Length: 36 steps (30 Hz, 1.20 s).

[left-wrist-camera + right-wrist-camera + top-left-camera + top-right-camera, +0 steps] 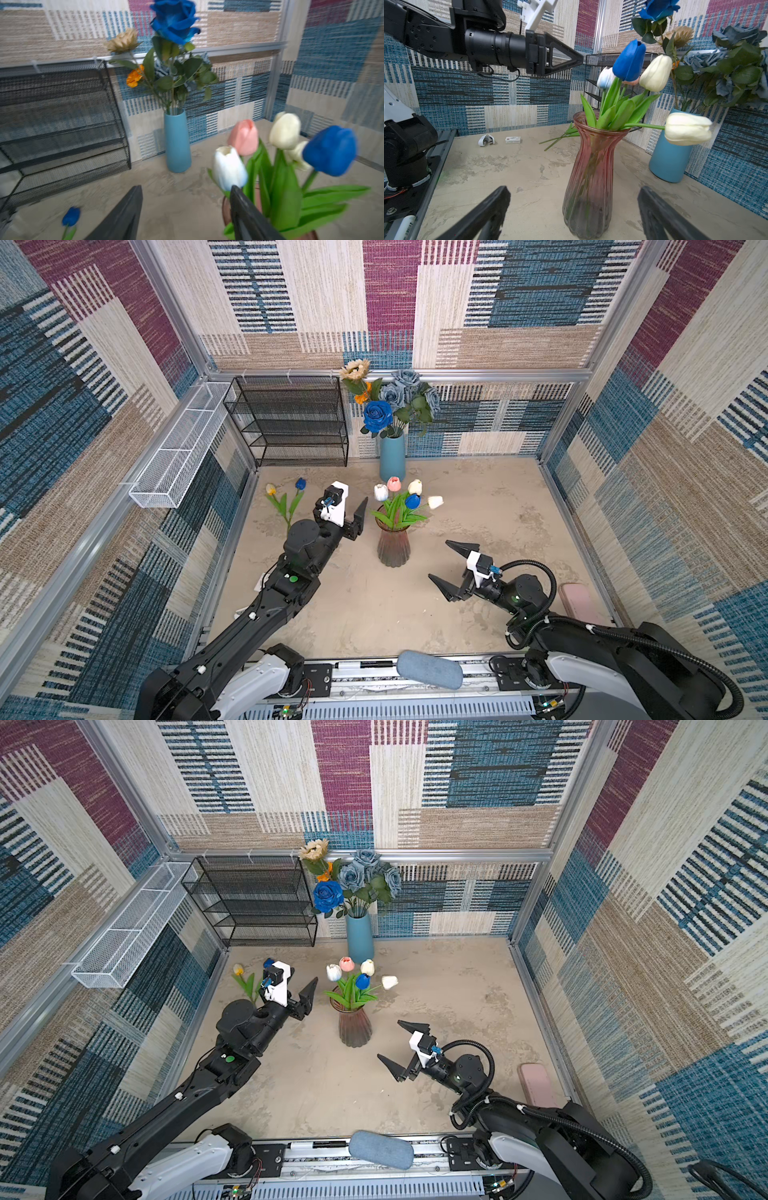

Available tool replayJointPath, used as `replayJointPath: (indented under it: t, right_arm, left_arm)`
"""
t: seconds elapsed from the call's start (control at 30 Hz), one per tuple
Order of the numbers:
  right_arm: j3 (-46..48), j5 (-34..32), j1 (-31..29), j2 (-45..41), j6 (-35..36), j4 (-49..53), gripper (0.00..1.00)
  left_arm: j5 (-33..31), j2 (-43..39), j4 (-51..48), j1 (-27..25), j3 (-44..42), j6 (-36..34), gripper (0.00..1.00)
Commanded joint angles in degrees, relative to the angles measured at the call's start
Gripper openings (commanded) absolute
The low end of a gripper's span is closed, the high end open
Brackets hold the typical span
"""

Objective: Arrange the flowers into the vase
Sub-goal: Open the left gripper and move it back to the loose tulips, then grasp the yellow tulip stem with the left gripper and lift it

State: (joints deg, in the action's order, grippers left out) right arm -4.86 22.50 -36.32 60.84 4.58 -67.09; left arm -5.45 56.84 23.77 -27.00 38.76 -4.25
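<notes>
White box (512,140) near tulip stems (557,140); print illegible.

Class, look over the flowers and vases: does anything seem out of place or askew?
Yes. One white tulip in the pink glass vase bends sideways, its stem nearly level over the rim while the others stand up. A yellow tulip and a blue tulip lie on the table, outside any vase.

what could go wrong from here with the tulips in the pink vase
The white tulip hangs nearly level over the pink vase rim; a nudge might tip it out.
The left gripper, open, sits right beside the tulip leaves and could snag them.
The yellow tulip and loose blue tulip on the table lie with stems meeting; lifting one may drag the other.
</notes>
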Motion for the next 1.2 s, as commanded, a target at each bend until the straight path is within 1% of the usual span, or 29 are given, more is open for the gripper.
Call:
replayJointPath:
  t: [0.0, 0.07, 0.13, 0.23, 0.27, 0.33, 0.47, 0.53, 0.57, 0.63, 0.7, 0.83, 0.93, 0.97, 1.07, 1.17]
  right_arm:
    - [0.3, 0.2, -0.1, 0.0, -0.3, -2.2, 1.00]
    - [0.0, 0.0, 0.0, 0.4, -0.3, -1.9, 1.00]
    - [0.0, -0.5, -0.1, -0.2, -0.2, -1.4, 1.00]
    - [0.5, -0.7, 0.0, -1.4, -0.2, -1.4, 1.00]
    - [0.5, -0.7, -0.1, -1.3, -0.2, -1.5, 1.00]
    - [0.2, -0.4, 0.0, -0.6, -0.3, -1.3, 1.00]
    - [-0.1, 0.8, 0.0, -0.7, -0.4, -0.9, 1.00]
    - [-0.1, 0.4, -0.1, -0.5, -0.3, -1.0, 1.00]
    - [-0.3, 0.2, -0.1, 0.0, -0.1, -0.9, 1.00]
    - [-0.8, 0.3, -0.1, 0.4, 0.1, -0.1, 1.00]
    - [-0.9, 0.8, 0.0, 0.0, 0.0, 0.4, 1.00]
    - [-0.7, 0.5, 0.0, -0.6, 0.1, 0.5, 1.00]
    - [-0.8, 0.7, 0.0, -0.4, 0.1, 0.6, 1.00]
    - [-0.8, 0.9, -0.1, -0.3, 0.0, 0.5, 1.00]
    - [-1.1, 1.0, -0.1, 0.7, 0.1, 0.0, 1.00]
    - [-1.6, 0.9, 0.0, 1.2, 0.4, 0.9, 1.00]
  left_arm:
    - [-5.3, 1.6, -8.7, 4.4, 2.0, 2.3, 0.71]
    - [-8.1, 3.7, -13.5, 9.3, 3.6, 7.2, 0.71]
    - [-9.0, 6.3, -18.6, 13.4, 5.3, 11.1, 0.72]
    - [-9.1, 12.1, -26.5, 19.2, 9.3, 15.8, 0.80]
    - [-8.4, 14.4, -30.4, 21.3, 11.4, 17.6, 0.79]
    - [-4.8, 18.8, -35.0, 24.8, 14.2, 19.3, 0.75]
    - [-2.9, 25.8, -38.7, 29.2, 17.3, 21.6, 0.73]
    - [-1.8, 28.5, -40.9, 30.9, 18.9, 22.1, 0.72]
    - [-0.6, 30.1, -41.7, 31.8, 19.9, 21.9, 0.68]
    - [0.7, 32.9, -43.4, 33.4, 21.7, 21.9, 0.65]
    - [2.0, 35.4, -44.3, 34.7, 23.3, 21.4, 0.59]
    - [2.2, 39.8, -46.4, 36.3, 26.4, 21.4, 0.57]
    - [0.9, 43.4, -48.4, 36.7, 29.3, 21.2, 0.57]
    - [0.4, 44.7, -49.2, 36.8, 30.5, 21.1, 0.55]
    - [-0.4, 47.6, -51.5, 36.9, 33.7, 21.1, 0.55]
    - [0.7, 49.8, -50.5, 36.9, 36.2, 19.7, 0.55]
